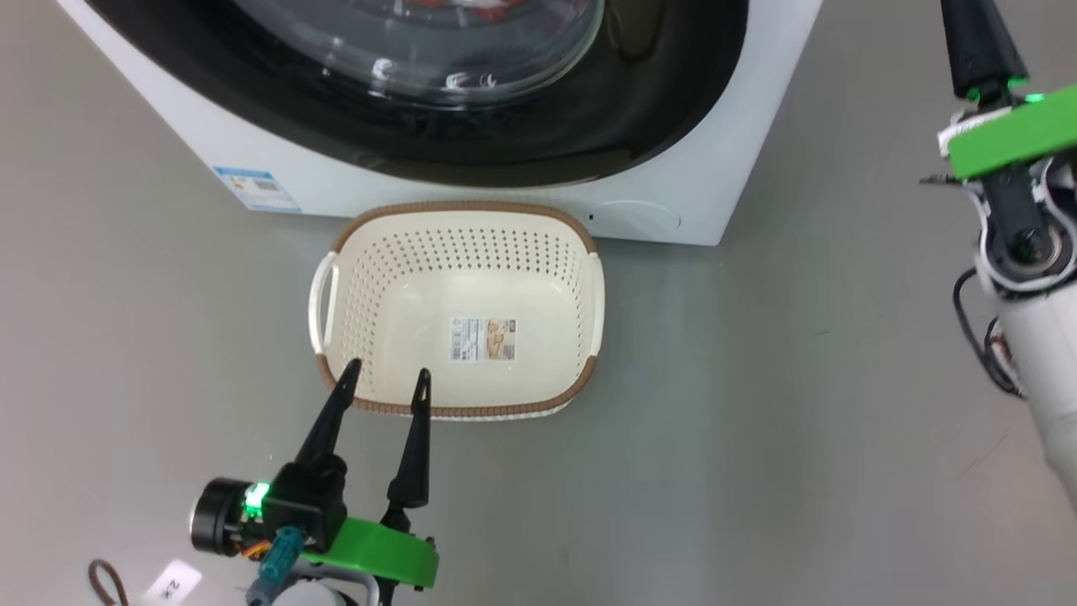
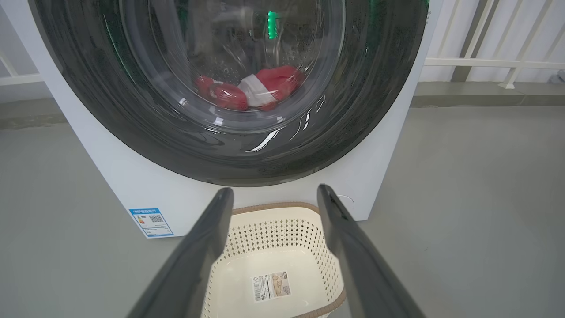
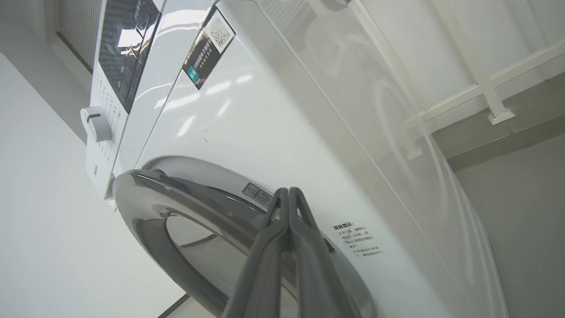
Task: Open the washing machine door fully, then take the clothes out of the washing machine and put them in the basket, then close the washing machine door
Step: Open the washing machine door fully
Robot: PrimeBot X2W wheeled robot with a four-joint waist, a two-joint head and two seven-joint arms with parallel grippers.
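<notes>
The washing machine [image 3: 273, 132] has a smooth, glossy white casing. Its door [image 2: 101, 101] has a shiny black rim around clear, reflective glass. The basket [image 1: 461, 207] is smooth cream plastic with a brown woven-look rim. The clothes [image 2: 276, 79] look like soft red cloth. The floor [image 1: 757, 421] is matt grey.

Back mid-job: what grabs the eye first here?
The glossy black washing machine door dominates, slightly ajar, red clothes showing through it. On the floor right before it sits the cream basket, holding just a label, with the left gripper, fingers open, over its near rim.
</notes>
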